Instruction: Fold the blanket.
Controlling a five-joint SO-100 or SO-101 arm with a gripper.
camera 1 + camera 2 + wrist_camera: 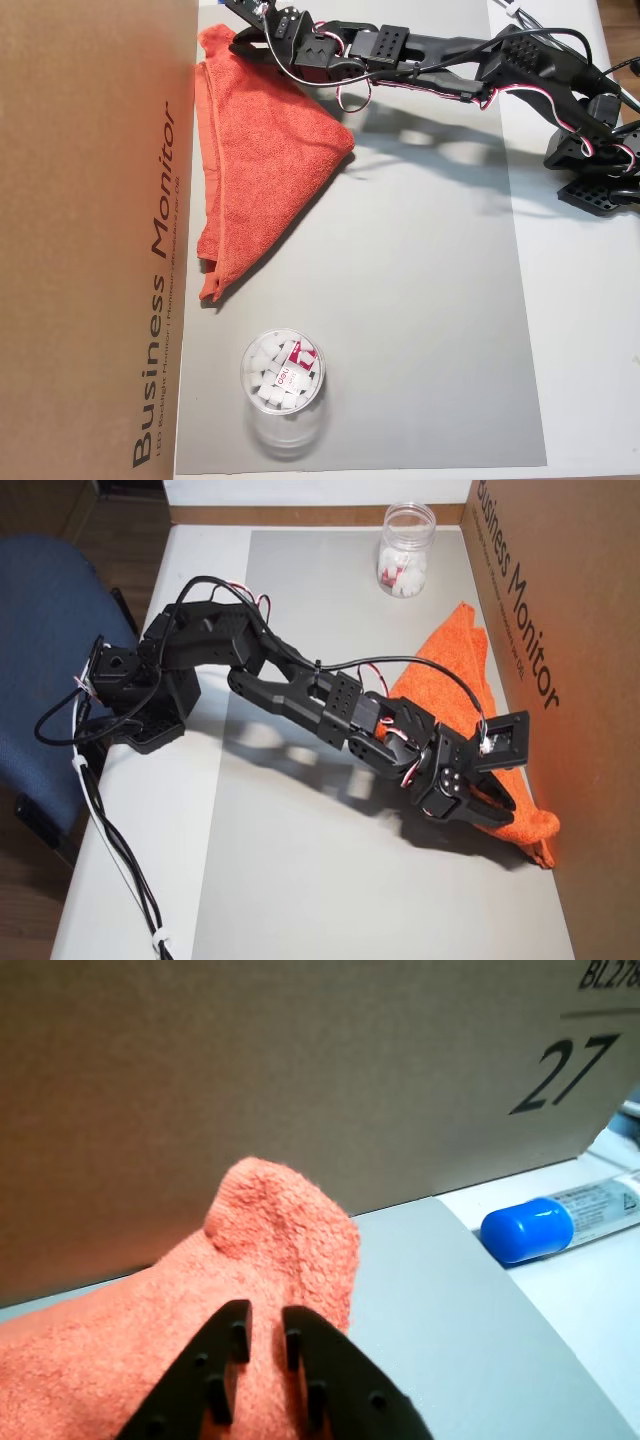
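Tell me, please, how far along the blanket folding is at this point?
One diagonal fold looks done: the blanket lies as a triangle on the grey mat. The end effector sits at its corner by the cardboard box, fingers nearly closed with cloth between them. A further fold may remain.

In an overhead view, the blanket (262,160) is lying folded on the mat (420,300), its long edge running against the cardboard box (90,240) at the left. The jar (282,375) is standing on the mat nearer the bottom, apart from the blanket. The gripper (265,1322) is hanging over the blanket's top corner. In the wrist view, a tube (560,1222) is lying on the bench (590,1320) right of the mat.
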